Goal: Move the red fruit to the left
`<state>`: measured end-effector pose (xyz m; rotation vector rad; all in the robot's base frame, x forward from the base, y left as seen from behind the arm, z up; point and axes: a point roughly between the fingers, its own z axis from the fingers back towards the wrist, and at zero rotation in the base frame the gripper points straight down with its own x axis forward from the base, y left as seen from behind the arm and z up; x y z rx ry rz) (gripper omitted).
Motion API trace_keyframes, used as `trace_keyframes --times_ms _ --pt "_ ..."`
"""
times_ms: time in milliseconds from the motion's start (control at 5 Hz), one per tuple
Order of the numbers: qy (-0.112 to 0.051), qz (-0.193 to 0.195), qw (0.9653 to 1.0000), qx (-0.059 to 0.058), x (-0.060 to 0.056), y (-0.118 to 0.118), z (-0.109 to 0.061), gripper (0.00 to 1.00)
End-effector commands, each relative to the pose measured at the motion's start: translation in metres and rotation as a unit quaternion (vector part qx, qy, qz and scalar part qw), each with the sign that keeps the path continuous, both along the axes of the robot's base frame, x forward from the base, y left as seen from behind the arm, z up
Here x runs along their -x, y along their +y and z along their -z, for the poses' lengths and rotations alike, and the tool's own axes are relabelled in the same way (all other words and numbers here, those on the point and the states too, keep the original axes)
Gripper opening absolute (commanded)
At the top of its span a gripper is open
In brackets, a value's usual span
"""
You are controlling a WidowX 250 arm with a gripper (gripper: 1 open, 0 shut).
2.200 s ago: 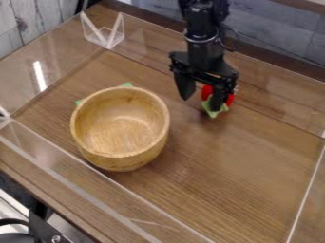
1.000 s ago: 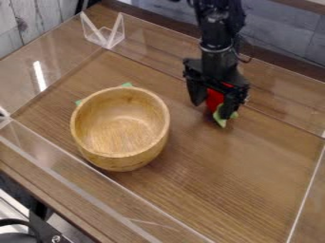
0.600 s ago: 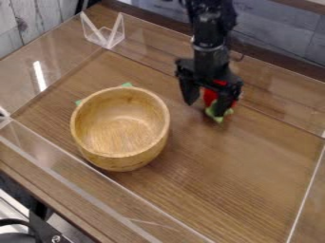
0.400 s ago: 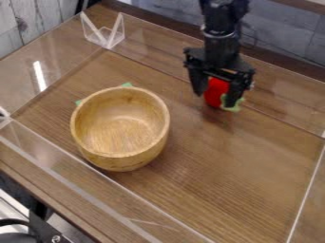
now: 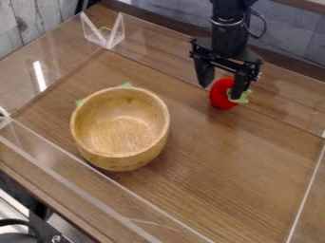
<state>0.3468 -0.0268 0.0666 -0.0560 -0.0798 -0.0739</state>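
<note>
The red fruit, small and round with a green leaf at its right side, lies on the wooden table right of the bowl. My black gripper hangs just above it, pointing straight down. Its jaws are open, one fingertip on each side of the fruit's top in the picture. Nothing is gripped.
A wooden bowl stands at the left middle, with green corners of a block peeking out behind it. Clear plastic walls fence the table. A clear stand sits at the back left.
The gripper has risen from straddling the fruit low on the table and shifted slightly toward the back right. Its jaws stayed open and the fruit rests below it.
</note>
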Motion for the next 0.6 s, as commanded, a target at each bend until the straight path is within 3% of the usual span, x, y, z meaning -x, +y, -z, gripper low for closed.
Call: trace_keyframes --times_ms 0,200,400 --pt "-0.039 0.012 0.9992 -0.001 -0.015 -0.003 -0.013 0.0" --pt "-0.037 0.001 0.9993 -0.001 -0.01 0.0 -0.022 0.0" --pt "-0.045 -0.013 0.9989 0.008 -0.003 0.007 -0.048 0.0"
